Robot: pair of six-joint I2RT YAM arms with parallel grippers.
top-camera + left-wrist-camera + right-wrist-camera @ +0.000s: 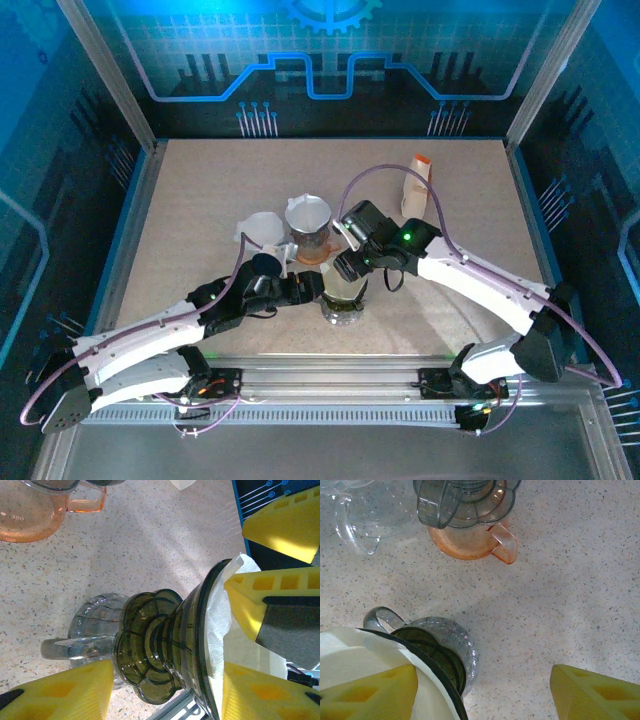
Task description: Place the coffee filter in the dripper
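The right gripper stood wide, 1 finger inside the paper filter seated in the dripper. The left gripper straddled the dripper, and I could not tell whether it gripped.

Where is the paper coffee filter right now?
In the top view the coffee filter sits inside the dark green dripper on a clear glass mug, front centre of the table, just in front of the orange carafe.

Dripper: translucent olive-green, ribbed.
Coffee filter: white.
Server: clear glass.
Carafe, 11 o'clock of dripper: orange-tinted.
Table: beige, dark-speckled.
Bottle, 1 o'clock: white, orange cap.
Right gripper's fingers: yellow.
Backdrop: blue circuit lines.
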